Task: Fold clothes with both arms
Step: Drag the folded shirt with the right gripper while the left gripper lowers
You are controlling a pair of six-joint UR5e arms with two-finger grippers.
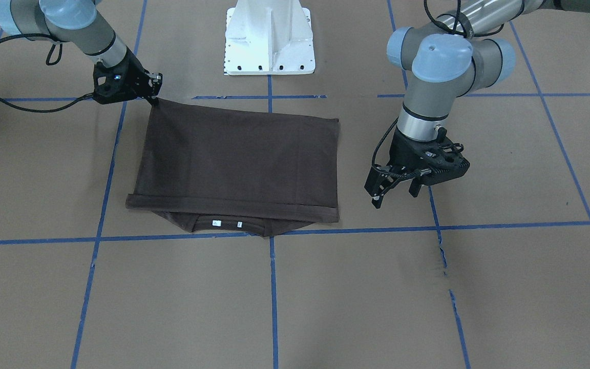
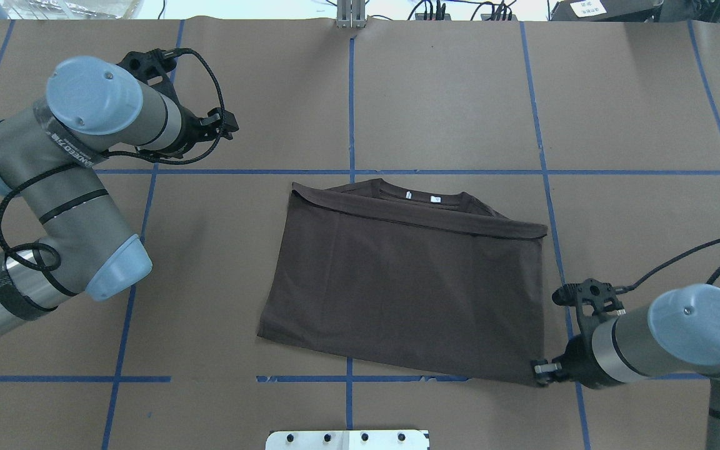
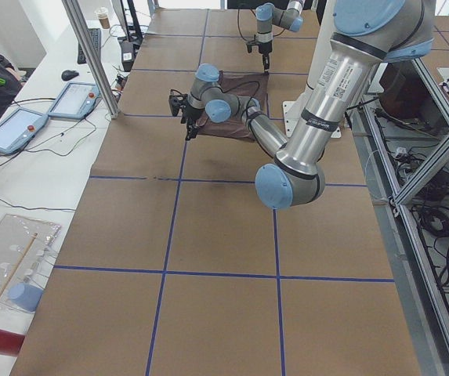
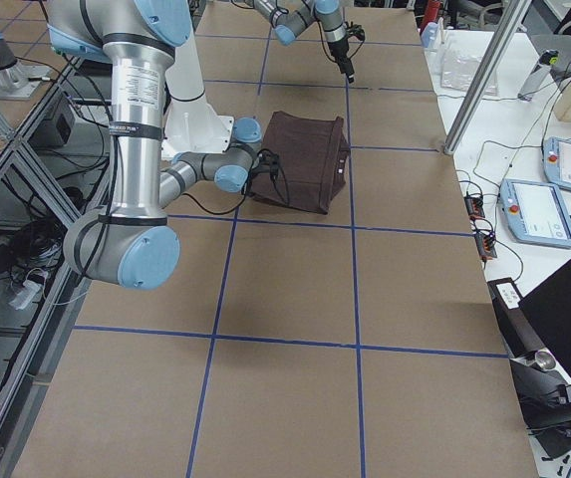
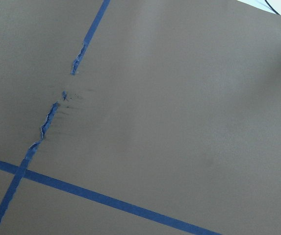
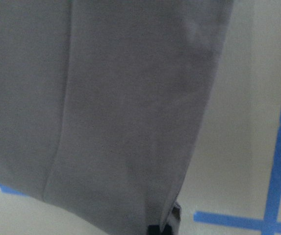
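- Dark brown, thin-fabric, short-sleeved T-shirt [image 1: 238, 159]: folded over once and lying flat at the middle of the worktop. The ribbed collar and the white neck labels [image 1: 217, 223] peep out along the edge far from the robot.
- Black two-finger right claw [image 1: 154, 97]: pinching the T-shirt's corner nearest the robot on its right side. The cloth there is drawn to a point.
- Black two-finger left claw [image 1: 395, 193]: fingers spread and holding nothing, over bare worktop near the T-shirt's left edge, not touching it.
- Brown paper-covered worktop [image 1: 505, 287]: gridded with blue tape lines [image 1: 273, 287].
- White metal pedestal [image 1: 269, 41]: stands at the robot's side.
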